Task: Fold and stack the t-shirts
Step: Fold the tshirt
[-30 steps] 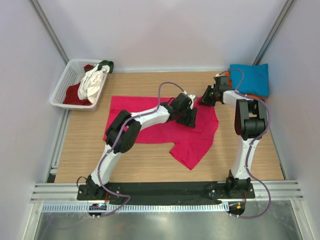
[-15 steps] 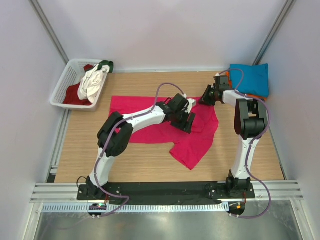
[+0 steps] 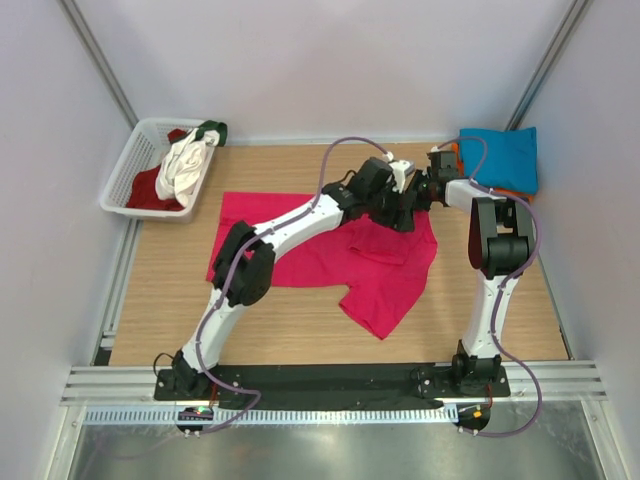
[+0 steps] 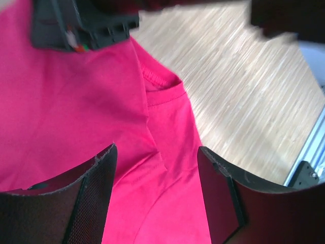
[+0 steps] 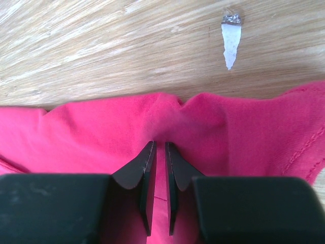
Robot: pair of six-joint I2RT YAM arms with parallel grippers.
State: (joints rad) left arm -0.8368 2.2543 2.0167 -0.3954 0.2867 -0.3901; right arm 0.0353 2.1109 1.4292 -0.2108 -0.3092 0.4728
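Left hand (image 3: pixel 405 212) wider, farther along pink t-shirt (image 3: pixel 330 262)

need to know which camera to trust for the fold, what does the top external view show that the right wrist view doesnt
Only the top external view shows the white basket holding crumpled shirts at far left, and the folded teal-blue t-shirt at far right. Only the right wrist view shows the right gripper shut on a bunched fold of cloth, and a small white scrap on the wood. Both show the pink t-shirt lying on the wooden table.
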